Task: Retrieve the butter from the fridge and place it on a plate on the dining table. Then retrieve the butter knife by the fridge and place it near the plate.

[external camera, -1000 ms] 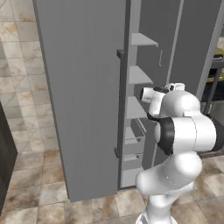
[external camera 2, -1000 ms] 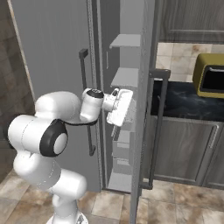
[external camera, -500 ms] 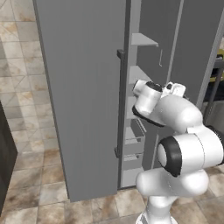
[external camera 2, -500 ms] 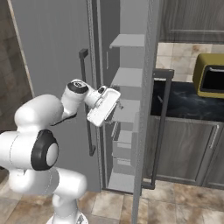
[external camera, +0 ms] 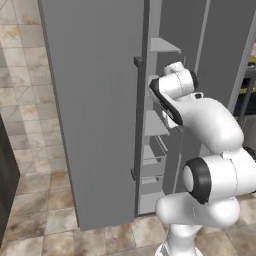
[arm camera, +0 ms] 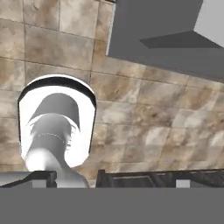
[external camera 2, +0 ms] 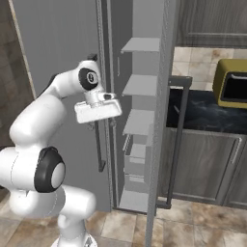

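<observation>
The fridge (external camera: 95, 115) stands in front of me with the right grey door open and the left one shut, its pale shelves (external camera 2: 140, 87) showing in the gap between them. No butter shows on the shelves I can see. My gripper (external camera 2: 101, 124) hangs just outside the gap, at middle-shelf height beside the left door's dark handle (external camera 2: 100, 144). It is turned downward and open with nothing in it. In the hand view I look straight down at the tiled floor (arm camera: 144, 118) and the open fridge door's grey inner side. The plate, the dining table and the butter knife are out of view.
The right fridge door (external camera 2: 161, 120) sticks out edge-on, with its bar handle (external camera 2: 177, 140) on the far side. Right of it run a black counter (external camera 2: 202, 113) on grey cabinets (external camera 2: 202, 164), carrying a yellow appliance (external camera 2: 234, 82). A dark block (external camera: 7, 185) stands at the far left.
The arm has folded upward, drawing the hand back from the shelves to the left. The hand has turned from facing into the fridge to facing the floor. The jaws stayed open.
</observation>
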